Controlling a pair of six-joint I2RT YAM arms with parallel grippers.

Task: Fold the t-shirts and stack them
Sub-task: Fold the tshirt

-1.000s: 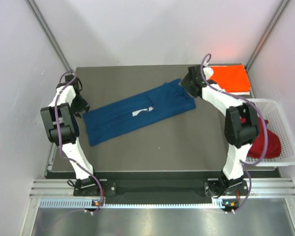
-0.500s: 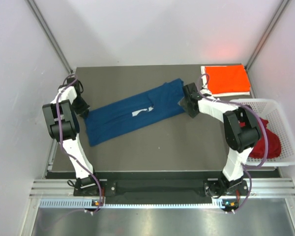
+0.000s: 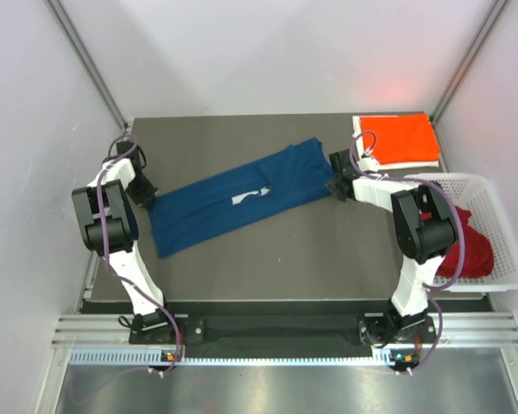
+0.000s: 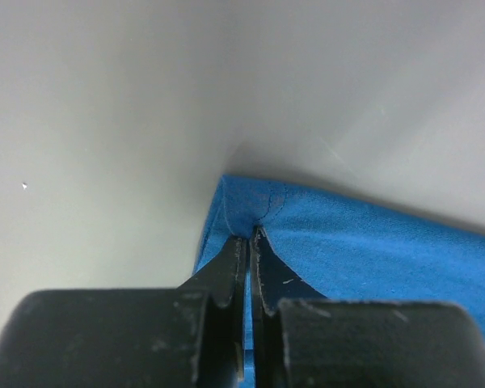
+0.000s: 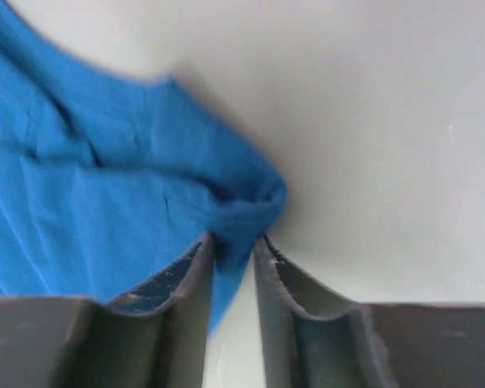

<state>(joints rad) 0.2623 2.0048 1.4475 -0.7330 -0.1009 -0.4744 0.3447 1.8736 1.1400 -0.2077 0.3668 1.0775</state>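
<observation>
2 grippers pinch opposite ends of the soft navy t-shirt (image 3: pixel 242 197): left gripper (image 4: pixel 249 236) clamped on its corner, right gripper (image 5: pixel 234 242) nipping a bunched fold. Only overhead shows the orange t-shirt (image 3: pixel 398 141) beyond and the lattice basket (image 3: pixel 492 233).

Left gripper (image 4: pixel 249 236) pinched tight on navy t-shirt (image 3: pixel 242 195) corner near table's left edge; right gripper (image 5: pixel 234 246) nipping its opposite end, both arms low.

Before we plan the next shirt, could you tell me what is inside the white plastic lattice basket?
A crumpled dark red cloth shirt lies in the white plastic lattice basket; the right arm hides part of it, and anything underneath cannot be seen.
</observation>
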